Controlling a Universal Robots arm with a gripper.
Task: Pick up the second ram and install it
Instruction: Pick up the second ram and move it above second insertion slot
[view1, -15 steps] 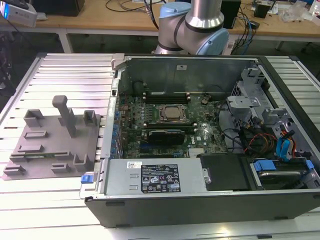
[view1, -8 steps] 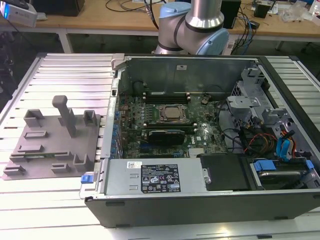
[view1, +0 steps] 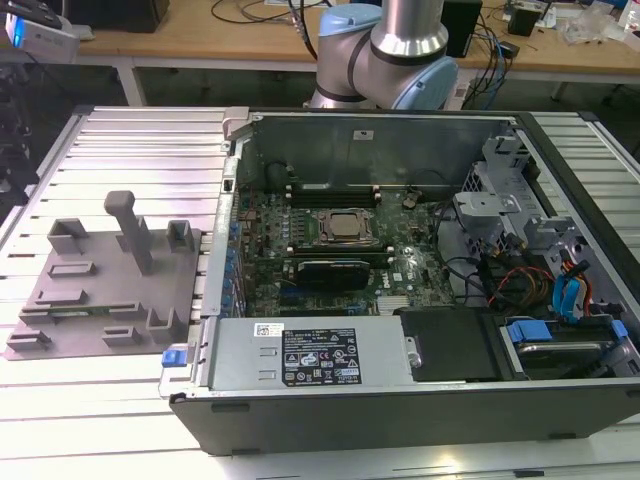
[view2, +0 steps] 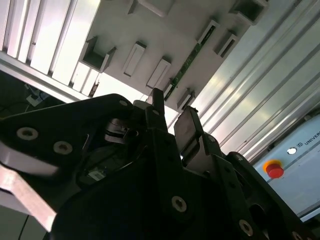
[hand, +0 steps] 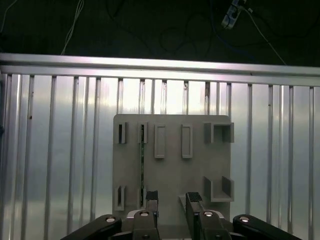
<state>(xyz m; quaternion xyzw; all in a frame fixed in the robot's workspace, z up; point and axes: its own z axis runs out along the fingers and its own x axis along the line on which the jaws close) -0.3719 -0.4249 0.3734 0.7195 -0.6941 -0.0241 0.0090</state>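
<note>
fingers (hand: 194, 201) spread, clear of second ram (hand: 142, 152); seemingly edge-up

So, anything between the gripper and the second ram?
Nothing visible. In the first wrist view the open gripper hangs over the grey fixture plate, and the second ram stands on edge in its slots, uncovered.

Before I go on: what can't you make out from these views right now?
The second ram: ends tucked into the grey fixture's blocks, chips too small, in both wrist views.
The motherboard slots: too small and dark in the exterior view to tell which are filled.
The arm: cut off by the exterior view's top edge.
</note>
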